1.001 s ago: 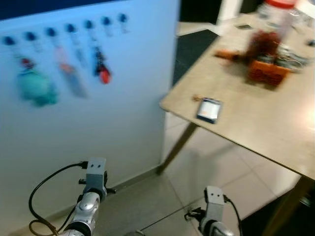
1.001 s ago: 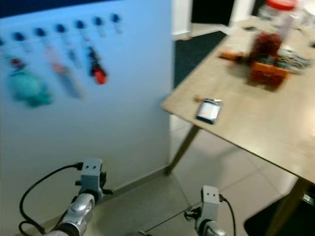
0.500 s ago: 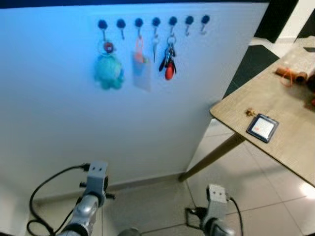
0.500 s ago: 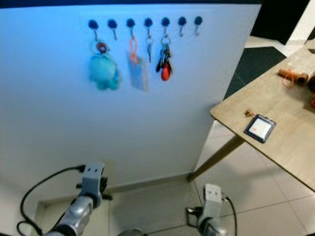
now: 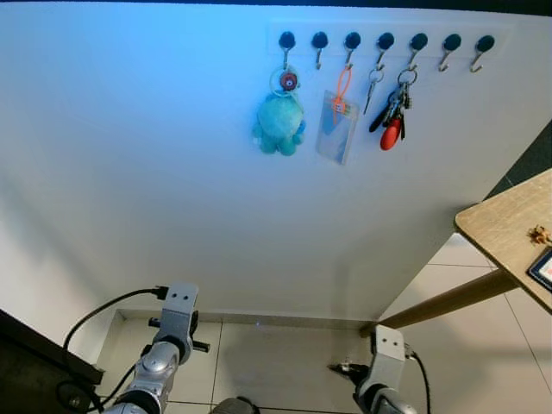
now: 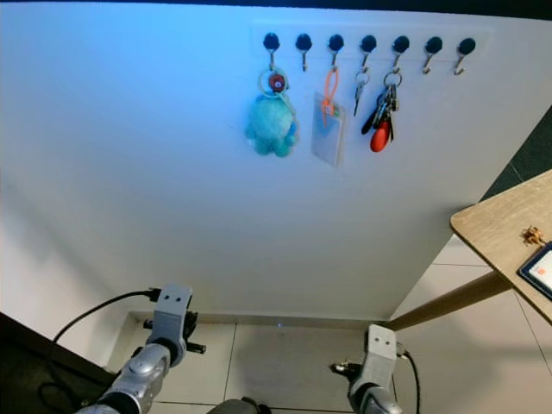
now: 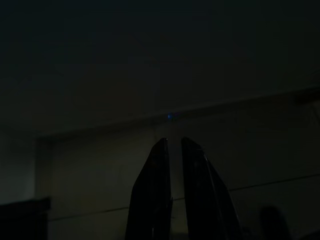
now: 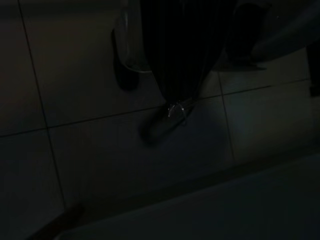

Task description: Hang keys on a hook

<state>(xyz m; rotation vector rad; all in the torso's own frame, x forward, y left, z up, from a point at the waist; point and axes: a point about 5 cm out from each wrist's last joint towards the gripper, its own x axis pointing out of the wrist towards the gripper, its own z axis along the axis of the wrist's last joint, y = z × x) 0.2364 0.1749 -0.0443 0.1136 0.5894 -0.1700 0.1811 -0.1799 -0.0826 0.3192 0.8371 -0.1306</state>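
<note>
A row of black-knobbed hooks [image 5: 385, 40] runs along the top of a white wall panel [image 5: 172, 172]. On them hang a teal plush [image 5: 279, 122], a clear card holder on an orange loop [image 5: 336, 129], a small key [image 5: 371, 86] and a key bunch with a red fob [image 5: 392, 116]. Three hooks are bare, one of them at the far right [image 5: 477, 62]. Both arms hang low over the tiled floor. My right gripper [image 8: 175, 102] is shut, and a small metal key ring [image 8: 176, 110] glints at its tip. My left gripper [image 7: 173, 141] is slightly open and holds nothing.
A wooden table [image 5: 509, 233] juts in at the right, with a flat card case [image 5: 543, 269] and a small brass item [image 5: 539, 233] on it. One slanted table leg [image 5: 448, 302] reaches the floor near the wall. Dark furniture [image 5: 26, 362] stands at lower left.
The camera has swung left: the table has slid to the right edge and the hook row now sits centre-right and sharp. Both arms hang as before.
</note>
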